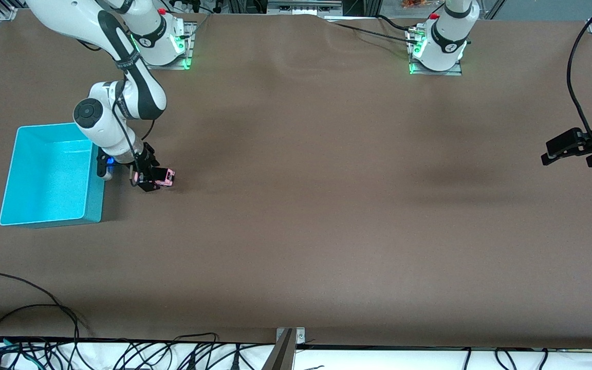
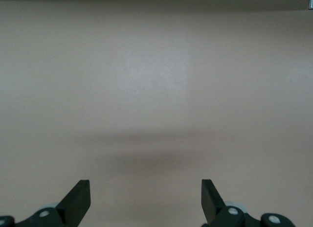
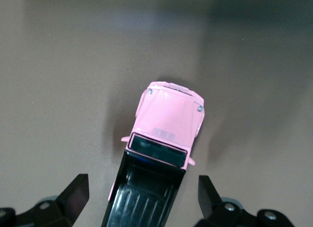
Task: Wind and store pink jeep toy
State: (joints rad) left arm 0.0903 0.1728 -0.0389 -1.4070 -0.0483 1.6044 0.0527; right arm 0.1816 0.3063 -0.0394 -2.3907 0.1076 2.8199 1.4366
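1. My right pincer is low over the worktop, just beside the turquoise bin, on the side of the bin that faces the left arm's end.
2. The pink jeep toy stands on the worktop just beside the bin too, outside it, with all of it on the brown cover.
3. In my right wrist view the pink jeep toy sits between my two fingers: its black roof and rear lie in the gap, and its pink hood points away from my wrist.
4. My fingertips are spread, one on each flank of the toy's black rear. A strip of bare worktop shows between each fingertip and the toy, so I touch nothing and pinch nothing.
5. The toy lies slightly aslant to my fingers, its hood swung a little toward one fingertip.
6. The bin holds nothing that I can see.
7. My left pincer waits at the left arm's end of the worktop, well apart from the bin, fingers spread over bare worktop.
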